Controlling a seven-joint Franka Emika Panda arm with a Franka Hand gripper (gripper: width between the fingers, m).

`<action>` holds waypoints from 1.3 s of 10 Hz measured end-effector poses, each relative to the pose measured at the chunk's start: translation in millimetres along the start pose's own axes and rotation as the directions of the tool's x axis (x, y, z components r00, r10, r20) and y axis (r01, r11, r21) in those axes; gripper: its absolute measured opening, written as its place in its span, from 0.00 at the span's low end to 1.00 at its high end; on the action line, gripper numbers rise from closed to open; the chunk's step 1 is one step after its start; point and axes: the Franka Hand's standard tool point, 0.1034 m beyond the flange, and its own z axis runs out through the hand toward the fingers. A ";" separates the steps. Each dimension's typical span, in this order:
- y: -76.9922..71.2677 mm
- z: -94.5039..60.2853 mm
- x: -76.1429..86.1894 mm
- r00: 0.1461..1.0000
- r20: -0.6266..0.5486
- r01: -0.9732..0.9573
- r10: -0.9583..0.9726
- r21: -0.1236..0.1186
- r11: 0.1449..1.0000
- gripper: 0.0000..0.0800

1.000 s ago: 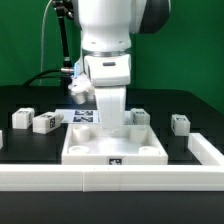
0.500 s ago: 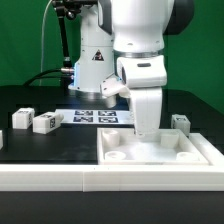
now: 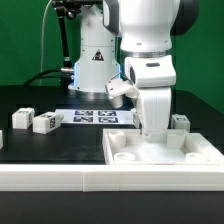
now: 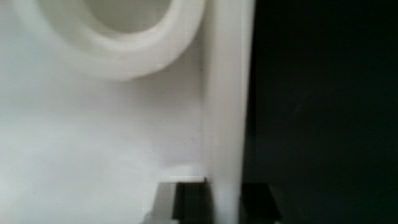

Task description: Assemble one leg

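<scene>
My gripper (image 3: 151, 132) is shut on the far edge of the large flat white panel (image 3: 165, 152) with round corner sockets. The panel lies on the table at the exterior view's right, close to the white border wall. In the wrist view my gripper (image 4: 224, 206) has its dark fingers (image 4: 185, 206) on both sides of the panel's thin edge (image 4: 224, 120), and one socket (image 4: 125, 40) shows. Two legs (image 3: 22, 118) (image 3: 46, 122) lie at the exterior view's left. Another leg (image 3: 180, 123) stands just right of my gripper.
The marker board (image 3: 96, 117) lies flat behind the panel, in front of the arm's base. A low white wall (image 3: 60, 178) runs along the table's front and turns back at the right (image 3: 207, 150). A green backdrop stands behind.
My gripper has slid the panel across the table toward the exterior view's right, from the middle into the right corner by the wall. The legs have not moved.
</scene>
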 end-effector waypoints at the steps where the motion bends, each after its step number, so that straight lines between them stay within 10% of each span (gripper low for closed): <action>1: -0.1 0.1 -0.2 1.000 0.000 0.000 0.000 0.000 1.000 0.08; 3: -0.1 0.2 -0.7 1.000 0.000 -0.001 0.001 0.000 1.000 0.50; 4: -0.1 0.2 -0.9 1.000 0.000 -0.002 0.002 0.001 1.000 0.50; 5: -0.1 0.2 -1.0 1.000 0.000 -0.002 0.002 0.001 1.000 0.71; 10: 0.0 -1.5 -1.3 1.000 0.001 -0.008 0.008 0.000 1.000 0.81; 13: -8.9 -39.7 3.5 0.997 0.028 -0.068 0.069 -0.038 0.997 0.81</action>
